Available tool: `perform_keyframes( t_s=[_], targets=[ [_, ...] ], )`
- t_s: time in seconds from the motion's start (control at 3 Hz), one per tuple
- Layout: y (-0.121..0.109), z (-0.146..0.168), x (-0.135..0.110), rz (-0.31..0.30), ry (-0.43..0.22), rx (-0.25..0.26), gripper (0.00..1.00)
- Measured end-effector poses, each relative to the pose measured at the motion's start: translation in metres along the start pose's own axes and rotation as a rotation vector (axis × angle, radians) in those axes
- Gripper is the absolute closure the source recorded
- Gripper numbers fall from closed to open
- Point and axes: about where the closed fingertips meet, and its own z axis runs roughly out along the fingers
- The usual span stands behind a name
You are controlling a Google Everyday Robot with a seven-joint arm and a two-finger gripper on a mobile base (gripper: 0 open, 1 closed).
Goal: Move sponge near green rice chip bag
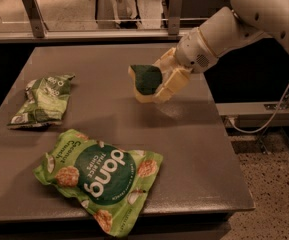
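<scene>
My gripper is clamping the sponge over the far right part of the table. The pale fingers are closing on it from the right and from below. The sponge is sitting tilted in that hold, with its dark green scrub face turned outward and a strip of pale yellow foam showing along its left edge. A soft shadow is falling on the tabletop just under it, so it appears to be riding clear of the surface. My white arm is reaching in from the upper right. The green rice chip bag is lying flat and crinkled at the near left, well apart from the sponge. Its dark green circle is reading "dang" among round tan chips, and its near corner appears to be reaching past the table's front edge. A smaller green-and-white snack bag is lying crumpled by the left edge. A broad stretch of smooth, matte grey-brown tabletop is lying open between the sponge and the large bag. The table's right edge is running close beneath my wrist, and speckled floor is showing beyond it. A metal rail with upright posts is lining the far side.
</scene>
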Motion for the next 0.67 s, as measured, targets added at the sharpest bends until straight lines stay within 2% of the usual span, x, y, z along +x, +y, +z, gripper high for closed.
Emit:
perform_keyframes(
  t_s=[0.33,0.67],
  targets=[
    [0.027,0.005,-0.014,-0.019,-0.007,-0.045,1.00],
    [0.052,0.009,-0.036,-0.083,0.008,-0.083,1.00]
  ],
)
